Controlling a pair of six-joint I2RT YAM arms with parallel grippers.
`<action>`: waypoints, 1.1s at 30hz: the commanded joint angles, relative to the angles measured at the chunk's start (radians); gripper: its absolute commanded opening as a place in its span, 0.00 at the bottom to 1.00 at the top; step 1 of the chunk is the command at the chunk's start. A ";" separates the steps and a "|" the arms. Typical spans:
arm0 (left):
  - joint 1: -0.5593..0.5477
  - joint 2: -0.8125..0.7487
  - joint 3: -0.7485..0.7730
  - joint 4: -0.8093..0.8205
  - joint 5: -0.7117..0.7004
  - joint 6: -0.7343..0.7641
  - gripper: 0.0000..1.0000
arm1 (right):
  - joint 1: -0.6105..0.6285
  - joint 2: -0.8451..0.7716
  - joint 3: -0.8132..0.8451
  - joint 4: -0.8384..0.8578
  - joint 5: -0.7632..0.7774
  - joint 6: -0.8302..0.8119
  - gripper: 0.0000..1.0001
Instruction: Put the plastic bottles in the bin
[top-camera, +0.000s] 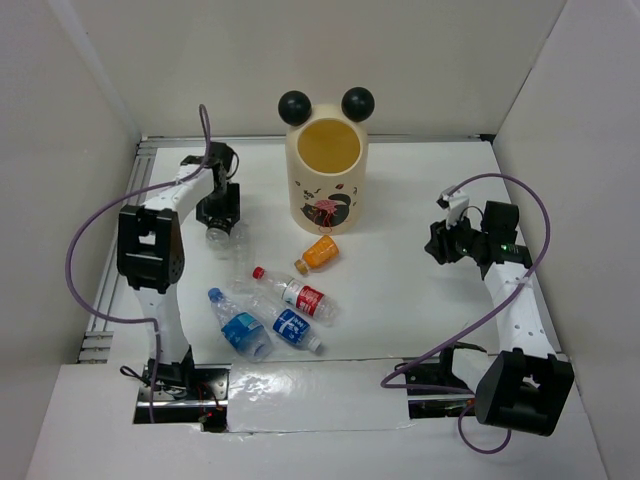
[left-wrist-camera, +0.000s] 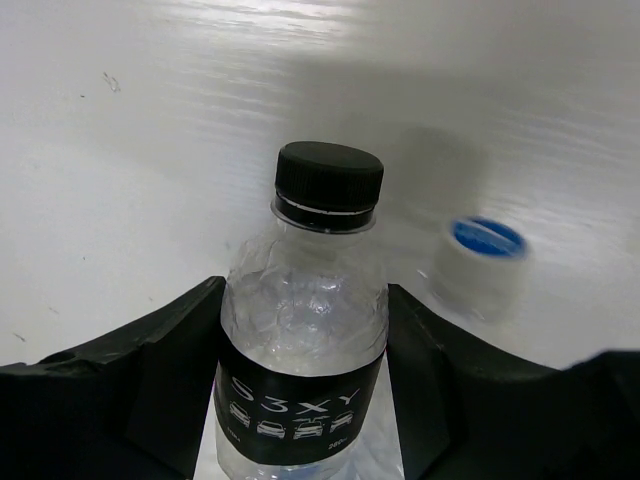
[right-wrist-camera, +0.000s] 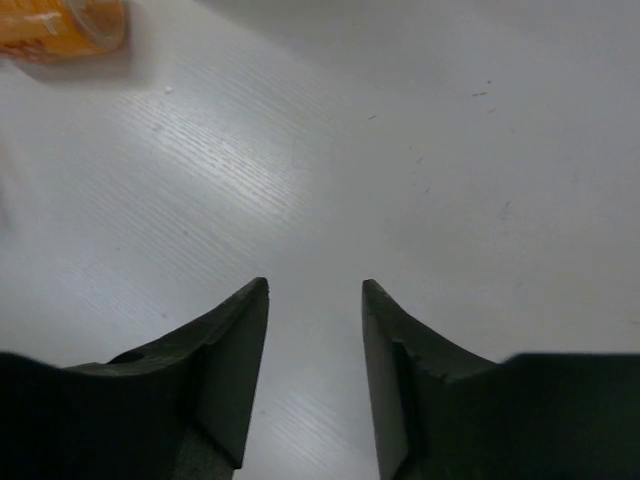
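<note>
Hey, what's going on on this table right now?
The left gripper is closed on a clear black-capped bottle, just left of the bin. The right gripper is open, empty, over the bare table. The other bottles, an orange bottle among them, lie in front of the bin.

In the left wrist view, the black-capped bottle (left-wrist-camera: 305, 330) is cut off just below its label by the bottom edge, and the label's small print cannot be read. The blue-capped bottle (left-wrist-camera: 480, 262) beside it is blurred. From above, the first is largely hidden by the left gripper (top-camera: 219, 225). The orange bottle (right-wrist-camera: 60, 25) is cropped at the right wrist view's top-left corner.
</note>
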 joint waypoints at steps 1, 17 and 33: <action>-0.071 -0.222 0.180 -0.035 0.114 -0.026 0.23 | 0.006 0.002 0.002 0.007 -0.077 -0.053 0.46; -0.479 -0.595 0.080 0.623 0.423 0.134 0.00 | 0.024 -0.007 -0.026 -0.048 -0.185 -0.216 0.12; -0.616 -0.505 -0.079 1.208 0.023 0.405 0.00 | 0.024 -0.007 -0.056 -0.077 -0.185 -0.257 0.17</action>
